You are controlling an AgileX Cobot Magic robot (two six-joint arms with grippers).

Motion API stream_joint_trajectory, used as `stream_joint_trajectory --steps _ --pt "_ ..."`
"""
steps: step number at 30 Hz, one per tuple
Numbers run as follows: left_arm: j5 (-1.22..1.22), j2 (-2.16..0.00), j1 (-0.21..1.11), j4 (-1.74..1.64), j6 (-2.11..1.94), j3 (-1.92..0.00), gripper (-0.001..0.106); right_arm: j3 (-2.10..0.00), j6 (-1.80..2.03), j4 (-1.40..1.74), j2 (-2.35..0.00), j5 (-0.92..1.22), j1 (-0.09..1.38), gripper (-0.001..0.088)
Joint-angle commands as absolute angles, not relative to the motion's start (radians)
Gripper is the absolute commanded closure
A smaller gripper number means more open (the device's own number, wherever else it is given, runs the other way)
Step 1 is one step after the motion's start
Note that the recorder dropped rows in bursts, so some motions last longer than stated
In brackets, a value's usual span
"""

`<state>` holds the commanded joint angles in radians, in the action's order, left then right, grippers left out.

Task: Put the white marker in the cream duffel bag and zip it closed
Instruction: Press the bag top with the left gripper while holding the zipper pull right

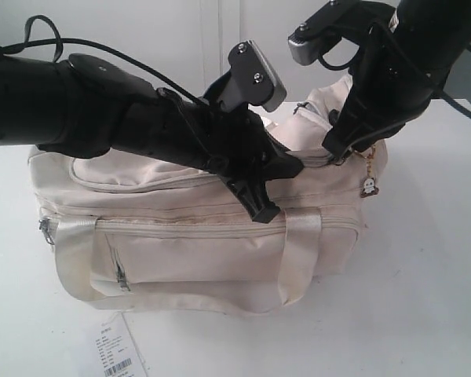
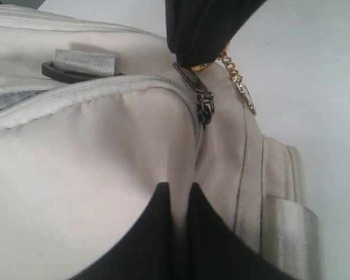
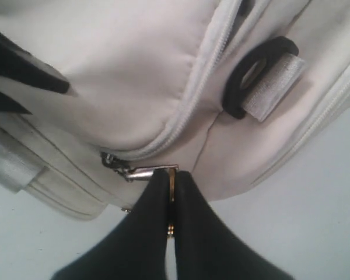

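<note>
The cream duffel bag (image 1: 180,243) lies on the white table, its long side facing the exterior view. My left gripper (image 1: 279,188) reaches over the top of the bag and is shut on a fold of its cream fabric (image 2: 179,192). At the bag's right end, my right gripper (image 1: 336,153) is shut on the metal zipper pull (image 3: 146,170). A gold chain (image 2: 236,79) with a small charm (image 1: 369,184) dangles from the pull. The top zipper (image 3: 192,99) is still open. The white marker is out of view.
A white paper barcode tag (image 1: 118,353) lies on the table in front of the bag. Shiny strap handles (image 1: 302,251) hang down the front. A black ring on a grey webbing loop (image 3: 262,76) sits near the zipper end.
</note>
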<state>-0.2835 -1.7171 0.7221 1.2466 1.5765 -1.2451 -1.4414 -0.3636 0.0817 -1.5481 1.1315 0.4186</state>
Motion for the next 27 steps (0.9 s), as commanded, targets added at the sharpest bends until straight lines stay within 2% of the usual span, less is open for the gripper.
stream_joint_trajectory --steps 6,27 --pt "-0.288 -1.711 0.722 1.247 1.574 -1.245 0.105 -1.441 -0.355 0.196 -1.548 1.106 0.419 0.0868" --pt "-0.342 -1.709 0.722 1.218 1.574 -1.245 0.105 -1.441 -0.355 0.203 -1.548 0.949 0.419 0.0868"
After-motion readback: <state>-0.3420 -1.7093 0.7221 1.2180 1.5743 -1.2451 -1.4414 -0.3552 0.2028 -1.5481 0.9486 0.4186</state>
